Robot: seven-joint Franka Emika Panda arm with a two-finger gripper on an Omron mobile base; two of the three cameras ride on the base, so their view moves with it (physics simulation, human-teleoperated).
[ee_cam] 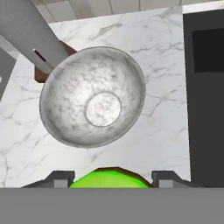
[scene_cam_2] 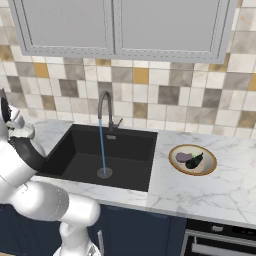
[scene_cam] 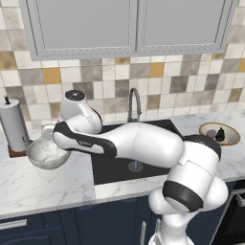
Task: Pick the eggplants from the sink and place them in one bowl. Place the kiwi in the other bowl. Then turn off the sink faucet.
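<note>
Gripper [ee_cam: 112, 180] clamps the green kiwi [ee_cam: 109, 178] between its fingertips, poised above the speckled bowl [ee_cam: 65, 105] at twelve o'clock.

A white marble counter [scene_cam_2: 210, 192] holds the black sink [scene_cam_2: 120, 150]. The tan bowl [scene_cam_2: 192, 160] sits right of it; the grey speckled bowl [scene_cam: 47, 154] and a paper-towel stand [scene_cam: 14, 127] sit left.
</note>
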